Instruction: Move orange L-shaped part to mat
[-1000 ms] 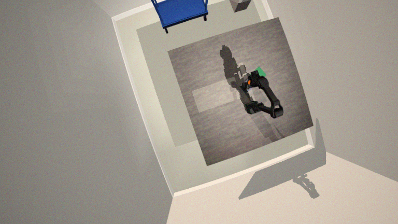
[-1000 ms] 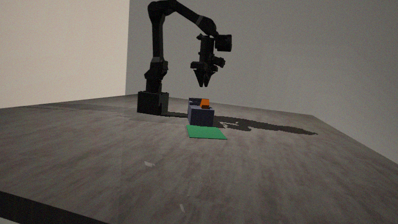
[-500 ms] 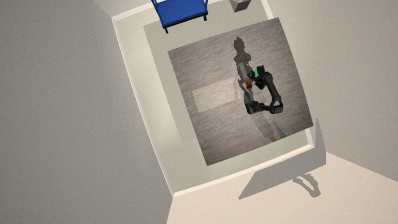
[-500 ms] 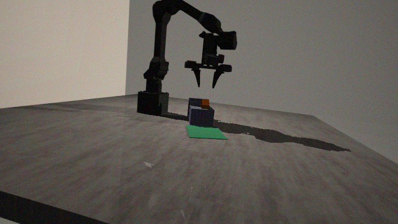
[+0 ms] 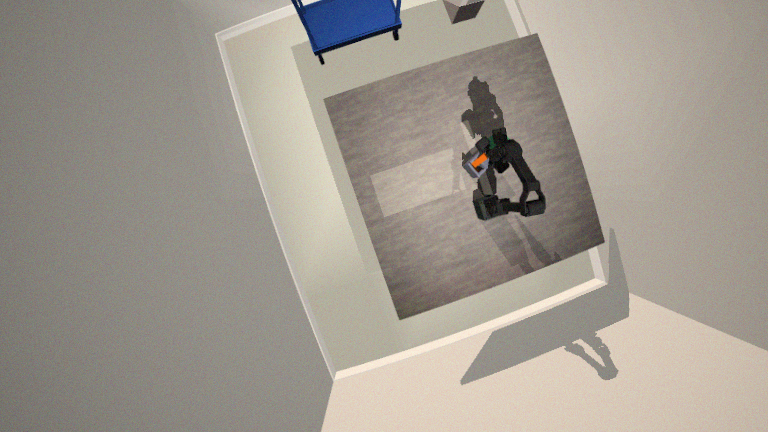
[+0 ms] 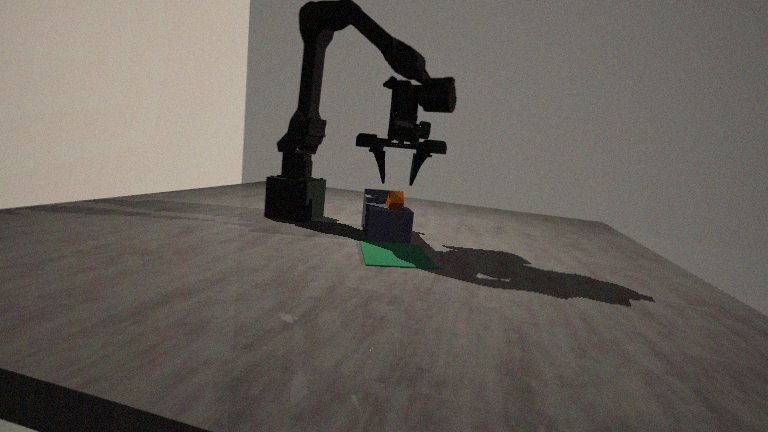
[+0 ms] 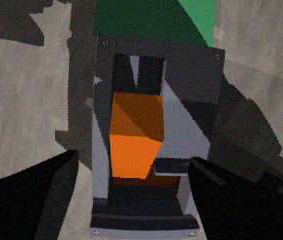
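Orange part (image 6: 394, 199) tipped up in grey tray (image 6: 387, 223) | likely rigid, light, slick-faced | pinch raised end across its sides | gripper (image 6: 397, 181) at 12 o'clock overhead, spread apart, empty | green mat (image 6: 396, 254) at tray's 6 o'clock

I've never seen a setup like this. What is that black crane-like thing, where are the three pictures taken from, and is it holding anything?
The black thing is a jointed robot arm bolted to a table. Its two-fingered hand points downward, open and empty.

One picture looks down from the ceiling, one from the side, one from a camera on the wrist.

Below the hand stands a grey tray. An orange part lies in its pocket, one end tipped up above the rim. A green mat lies beside the tray.
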Robot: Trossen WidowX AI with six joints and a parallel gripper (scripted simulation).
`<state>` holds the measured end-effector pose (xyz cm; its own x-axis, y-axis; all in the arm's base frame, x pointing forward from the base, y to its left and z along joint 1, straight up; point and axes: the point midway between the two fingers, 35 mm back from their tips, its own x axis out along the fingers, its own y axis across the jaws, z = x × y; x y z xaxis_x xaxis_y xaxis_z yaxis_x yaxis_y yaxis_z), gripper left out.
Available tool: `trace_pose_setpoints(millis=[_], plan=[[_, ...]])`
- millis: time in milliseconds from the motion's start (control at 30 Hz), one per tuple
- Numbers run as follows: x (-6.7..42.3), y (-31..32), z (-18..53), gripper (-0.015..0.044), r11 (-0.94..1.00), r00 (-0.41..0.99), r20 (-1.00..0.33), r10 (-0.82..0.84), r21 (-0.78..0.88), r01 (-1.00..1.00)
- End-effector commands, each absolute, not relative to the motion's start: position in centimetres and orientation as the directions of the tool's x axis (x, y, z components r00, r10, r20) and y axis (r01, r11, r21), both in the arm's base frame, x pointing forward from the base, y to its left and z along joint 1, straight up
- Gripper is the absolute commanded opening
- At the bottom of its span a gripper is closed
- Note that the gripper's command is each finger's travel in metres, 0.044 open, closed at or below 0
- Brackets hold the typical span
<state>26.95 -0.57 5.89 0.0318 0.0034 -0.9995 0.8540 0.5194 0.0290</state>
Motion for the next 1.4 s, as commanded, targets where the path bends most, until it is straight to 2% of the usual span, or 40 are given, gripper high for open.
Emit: trace_pose_setpoints(millis=[0, 867, 1033, 1367], plan=[[27.0, -0.6, 5.3, 0.028, 0.514, 0.029, -1.0, 0.004, 0.027, 0.857], [27.0, -0.6, 1.3, 0.028, 0.514, 0.028, -1.0, 0.004, 0.026, 0.857], [27.0, -0.6, 1.6, 0.0149, 0.519, 0.029, -1.0, 0.003, 0.027, 0.855], [27.0, -0.6, 1.6, 0.0082, 0.519, 0.029, -1.0, 0.003, 0.027, 0.855]])
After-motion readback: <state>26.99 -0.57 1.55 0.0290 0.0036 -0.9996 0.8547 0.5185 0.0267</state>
